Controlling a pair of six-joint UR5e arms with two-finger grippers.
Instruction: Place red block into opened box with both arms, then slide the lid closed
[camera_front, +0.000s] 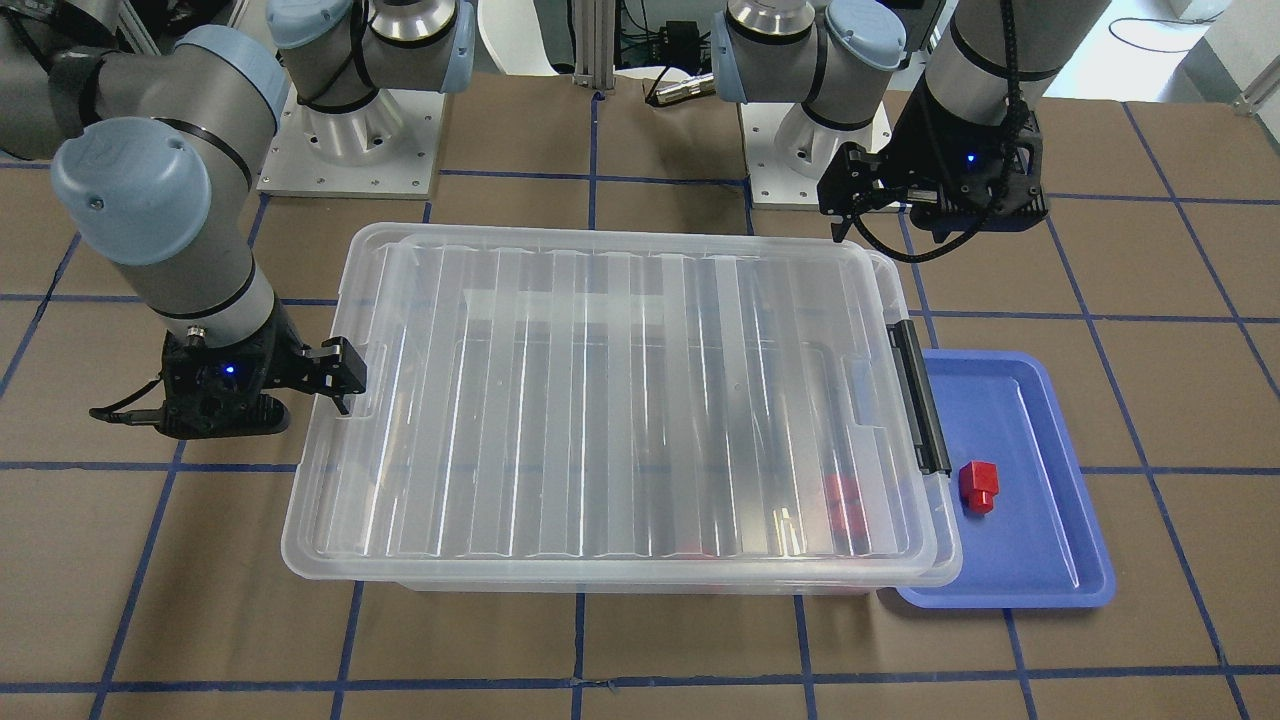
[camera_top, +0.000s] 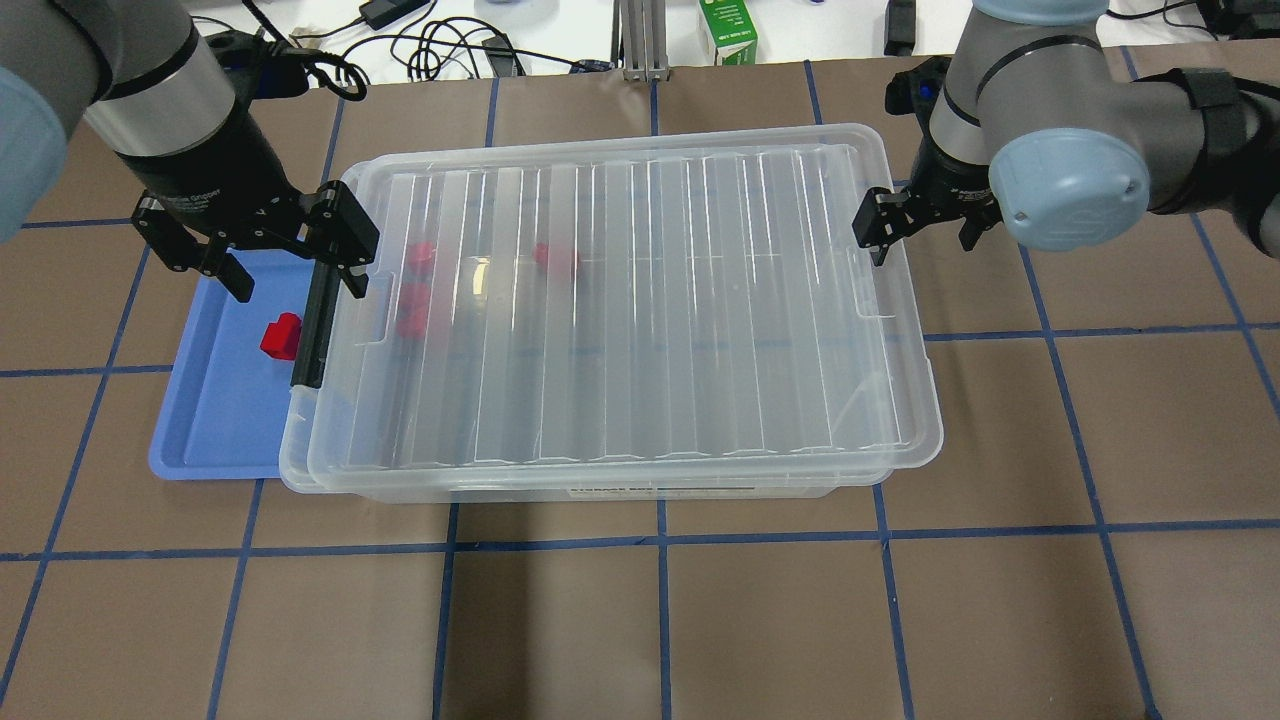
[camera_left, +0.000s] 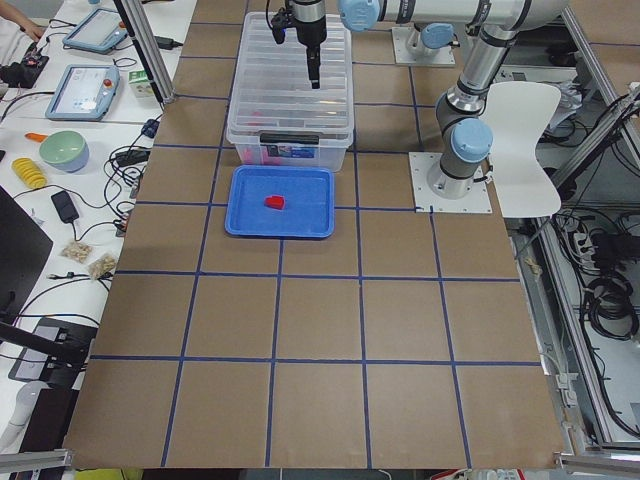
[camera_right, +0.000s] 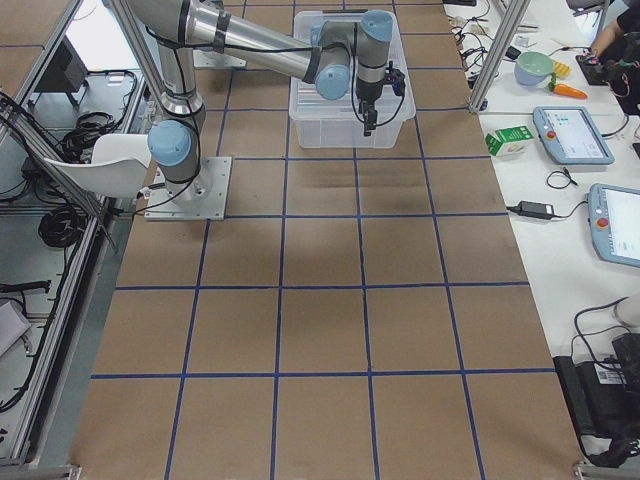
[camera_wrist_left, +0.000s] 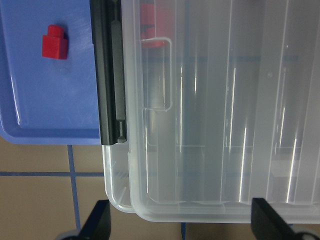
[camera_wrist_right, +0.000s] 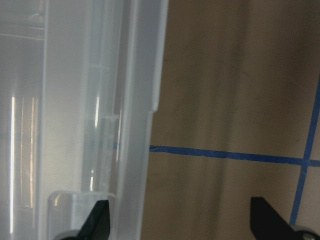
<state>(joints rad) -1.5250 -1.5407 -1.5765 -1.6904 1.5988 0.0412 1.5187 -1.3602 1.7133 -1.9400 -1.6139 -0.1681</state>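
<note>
The red block (camera_top: 282, 336) (camera_front: 977, 487) (camera_wrist_left: 54, 42) lies on a blue tray (camera_top: 210, 420) next to the box's black bar (camera_top: 312, 320). The clear box (camera_top: 292, 470) is covered by the ribbed lid (camera_top: 640, 300) (camera_front: 620, 400). The lid sits shifted slightly toward my right, overhanging that end. Blurred red shapes (camera_top: 420, 255) show through the lid. My left gripper (camera_top: 290, 250) (camera_wrist_left: 182, 225) is open and empty, hovering over the bar end. My right gripper (camera_top: 920, 225) (camera_wrist_right: 180, 225) is open, straddling the box's other short edge.
The blue tray (camera_front: 1040, 540) touches the box's bar end. Both arm bases (camera_front: 350, 140) stand behind the box. A green carton (camera_top: 728, 30) and cables lie beyond the table's far edge. Brown table surface with blue grid lines spreads in front.
</note>
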